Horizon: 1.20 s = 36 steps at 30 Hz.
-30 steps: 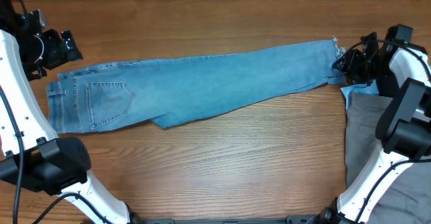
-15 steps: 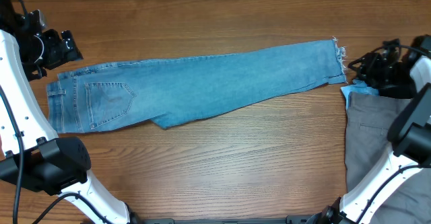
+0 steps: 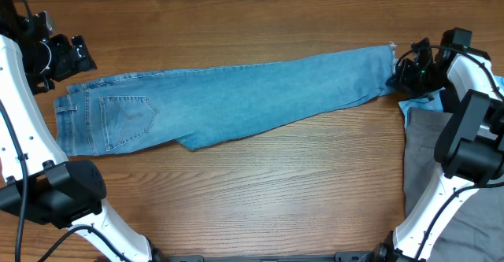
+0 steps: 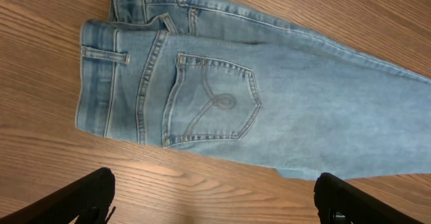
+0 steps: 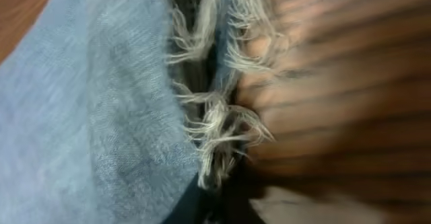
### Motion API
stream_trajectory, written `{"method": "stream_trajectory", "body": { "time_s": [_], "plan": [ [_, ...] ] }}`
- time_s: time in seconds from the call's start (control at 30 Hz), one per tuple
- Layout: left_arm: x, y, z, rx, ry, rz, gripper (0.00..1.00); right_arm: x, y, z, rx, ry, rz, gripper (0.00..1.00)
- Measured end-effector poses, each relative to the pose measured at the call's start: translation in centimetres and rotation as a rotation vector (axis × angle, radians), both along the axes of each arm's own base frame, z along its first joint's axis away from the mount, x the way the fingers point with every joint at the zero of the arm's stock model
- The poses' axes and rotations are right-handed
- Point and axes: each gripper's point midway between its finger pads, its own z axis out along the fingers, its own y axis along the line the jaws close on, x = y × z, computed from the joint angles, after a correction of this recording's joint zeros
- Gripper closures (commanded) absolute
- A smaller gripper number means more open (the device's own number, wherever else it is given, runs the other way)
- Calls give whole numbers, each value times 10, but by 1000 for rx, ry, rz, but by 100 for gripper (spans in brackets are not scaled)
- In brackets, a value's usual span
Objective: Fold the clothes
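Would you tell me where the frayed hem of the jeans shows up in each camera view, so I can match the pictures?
Overhead: the frayed hem is at the far right end of the jeans, upper right.
Left wrist: not in it; only the back pocket end shows.
Right wrist: the hem fills the centre, close up and blurred.
Shared landmark: the wood-grain table under the denim.

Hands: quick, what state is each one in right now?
Left hand: open, holding nothing.
Right hand: at the frayed hem of the jeans; nearly closed.
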Motion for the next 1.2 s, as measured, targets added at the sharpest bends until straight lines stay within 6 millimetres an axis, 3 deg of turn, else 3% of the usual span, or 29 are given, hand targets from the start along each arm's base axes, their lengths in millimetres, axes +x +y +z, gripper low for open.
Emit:
{"method": "stream_trajectory", "body": {
  "time_s": [0.23, 0.43, 0.57, 0.7, 0.83, 0.9, 1.03, 1.17, 1.2],
  "plan": [
    [0, 0, 0, 0, 0, 0, 2, -5, -12, 6, 82, -7, -55, 96],
    [0, 0, 0, 0, 0, 0, 3, -10, -33, 37, 182, -52, -153, 96],
    [0, 0, 0, 0, 0, 0, 2, -6, -60, 89, 150, -155, -221, 96],
    [0, 0, 1, 1, -2, -1, 1, -14, -93, 161, 87, -298, -292, 96],
    [-3, -1, 8, 8, -19, -1, 1, -28, -105, 221, 28, -413, -320, 96],
    [-5, -2, 14, 16, -35, -1, 1, -32, -95, 244, 21, -457, -303, 96],
    [-10, -5, 27, 29, -67, -1, 1, -29, -53, 274, 52, -518, -208, 96],
    [-12, -5, 31, 33, -76, -1, 1, -21, 14, 290, 92, -544, -62, 96],
    [-12, -5, 31, 33, -76, -1, 0, -20, 39, 294, 106, -547, -8, 96]
  ]
}}
